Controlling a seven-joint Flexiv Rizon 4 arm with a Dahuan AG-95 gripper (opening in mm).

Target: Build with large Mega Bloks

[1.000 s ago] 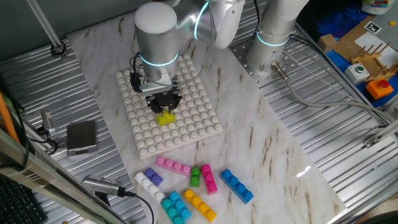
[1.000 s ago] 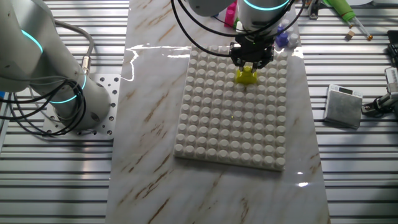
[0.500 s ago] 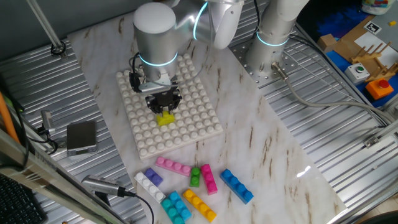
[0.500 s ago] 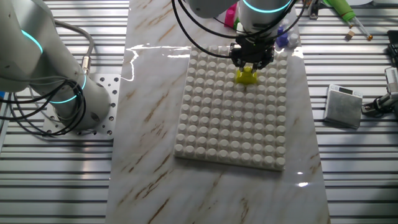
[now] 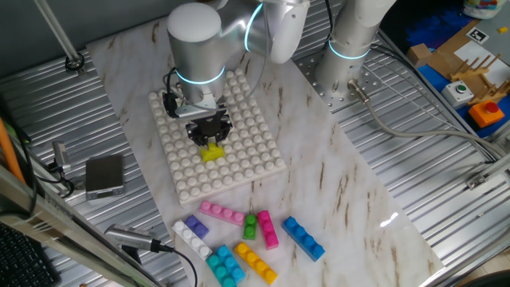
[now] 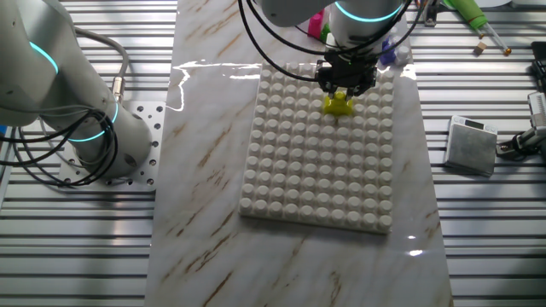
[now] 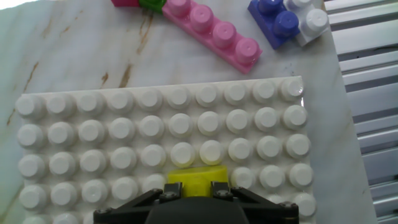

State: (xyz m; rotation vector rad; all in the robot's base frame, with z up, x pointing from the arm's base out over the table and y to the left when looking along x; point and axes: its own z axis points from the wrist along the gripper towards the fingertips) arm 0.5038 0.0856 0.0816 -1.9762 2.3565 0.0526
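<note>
Fixed views and hand view show end effector (image 7: 189, 194) clasping yellow brick (image 7: 198, 176).

Short yellow brick (image 5: 212, 152) on studded baseplate (image 5: 239, 171), other bricks (image 5: 247, 235) loose nearby

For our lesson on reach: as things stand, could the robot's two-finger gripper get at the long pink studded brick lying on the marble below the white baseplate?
Probably yes, though not at once. The long pink studded brick lies flat with open space above it, but the gripper is busy at the short yellow brick on the white baseplate.
</note>
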